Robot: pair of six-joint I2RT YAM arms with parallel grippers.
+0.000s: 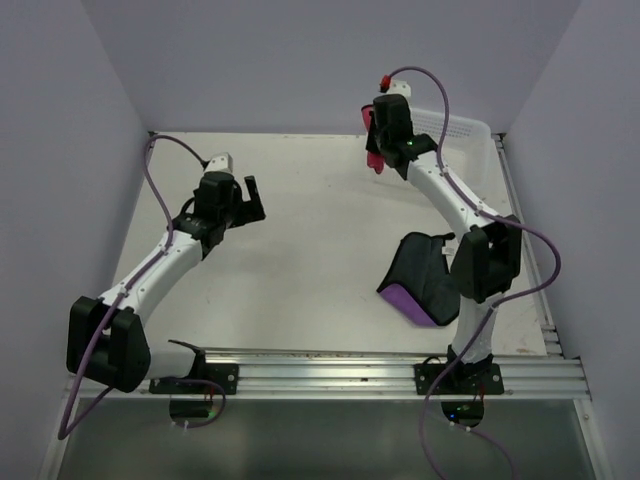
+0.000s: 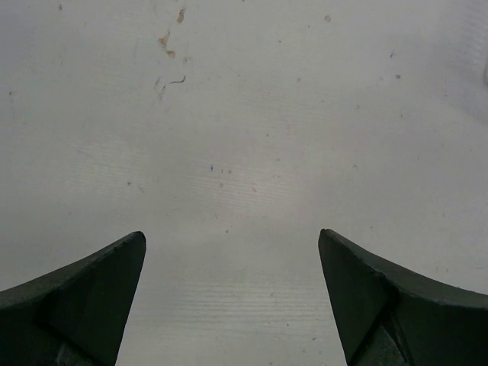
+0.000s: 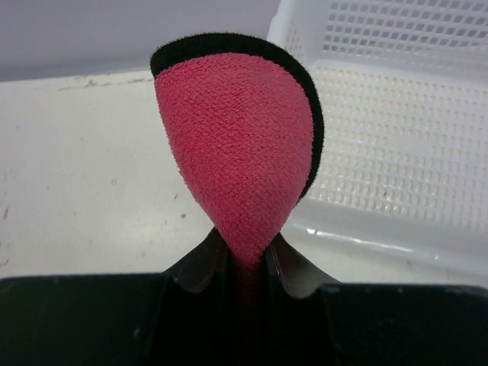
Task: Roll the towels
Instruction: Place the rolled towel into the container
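Observation:
A pink-red towel (image 3: 236, 152), rolled into a short bulging loop with a black edge, is pinched at its lower end between my right gripper's (image 3: 245, 248) jaws. In the top view this gripper (image 1: 374, 150) holds the towel (image 1: 370, 152) in the air at the back, just left of the basket. A second towel (image 1: 418, 278), purple on one side and black on the other, lies loosely folded on the table beside the right arm's base. My left gripper (image 1: 256, 198) hovers over the left of the table, open and holding nothing; in its wrist view the left gripper (image 2: 232, 240) shows only bare tabletop between its fingers.
A white perforated plastic basket (image 1: 468, 140) stands at the back right corner; the right wrist view shows the basket (image 3: 396, 114) just right of the held towel. Walls close in the table on the left, back and right. A metal rail (image 1: 330, 368) runs along the near edge.

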